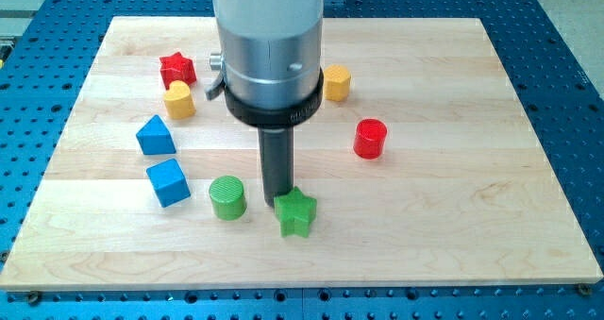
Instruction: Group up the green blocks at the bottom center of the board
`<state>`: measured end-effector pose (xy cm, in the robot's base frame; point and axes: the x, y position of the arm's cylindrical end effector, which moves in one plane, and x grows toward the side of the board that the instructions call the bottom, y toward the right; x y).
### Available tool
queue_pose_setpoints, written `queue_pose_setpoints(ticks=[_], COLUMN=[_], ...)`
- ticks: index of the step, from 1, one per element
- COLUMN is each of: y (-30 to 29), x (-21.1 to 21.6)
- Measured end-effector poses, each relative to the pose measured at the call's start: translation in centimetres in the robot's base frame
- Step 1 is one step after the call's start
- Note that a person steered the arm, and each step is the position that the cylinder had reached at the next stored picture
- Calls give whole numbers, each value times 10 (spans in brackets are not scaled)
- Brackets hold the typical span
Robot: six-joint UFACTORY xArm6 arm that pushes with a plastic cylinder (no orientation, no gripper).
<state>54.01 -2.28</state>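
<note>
A green star block (296, 213) lies near the bottom centre of the board. A green cylinder block (227, 197) stands to its left, a short gap apart. My tip (277, 201) rests between them, touching the star's upper left side and just right of the cylinder. The arm's wide metal body hangs over the middle of the board.
A red cylinder (371, 138) stands at the right. A yellow block (336, 82) peeks out beside the arm. A red star (177, 70), a yellow block (178, 101), a blue triangle (155, 135) and a blue cube (168, 181) line the left side of the wooden board (491, 188).
</note>
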Motion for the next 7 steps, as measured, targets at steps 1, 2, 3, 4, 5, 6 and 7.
queue_pose_setpoints(ticks=[1,2,3,4,5,6,7], y=[13,20,15,-10,-38,-66,-70], x=[3,-25,-39,-36,-36,-21,9])
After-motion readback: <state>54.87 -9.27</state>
